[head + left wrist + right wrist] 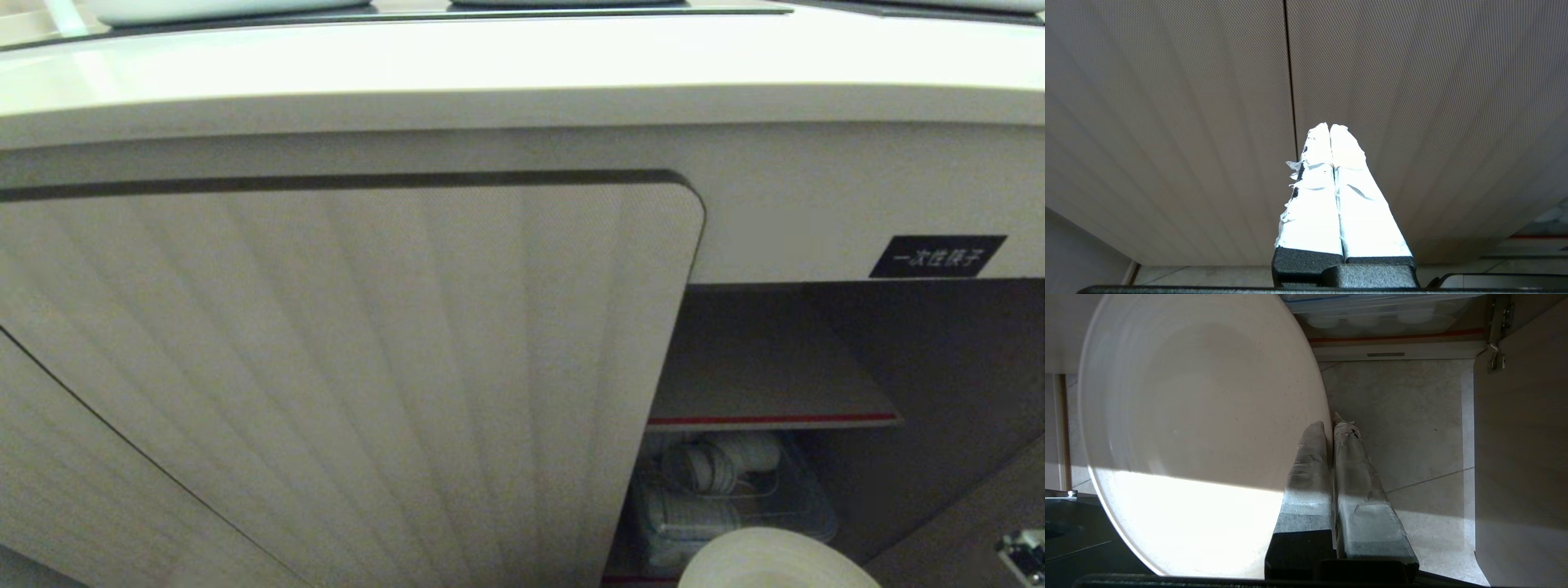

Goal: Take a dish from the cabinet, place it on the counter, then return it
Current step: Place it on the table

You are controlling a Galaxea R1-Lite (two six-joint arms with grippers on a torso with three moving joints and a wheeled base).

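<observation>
Right wrist view shows the right end effector (1331,426), its two tape-wrapped fingers pinching the rim of the plate (1200,428), a smooth, round, cream dish with a low raised edge, held above a speckled tile floor (1412,428). Left wrist view shows only the left end effector (1329,127), white-taped fingers pressed together, near a ribbed beige cabinet door (1167,122). Head view adds the glossy desk (522,57) above, a black label (937,256), a red-edged shelf (771,384), and the plate's edge.
</observation>
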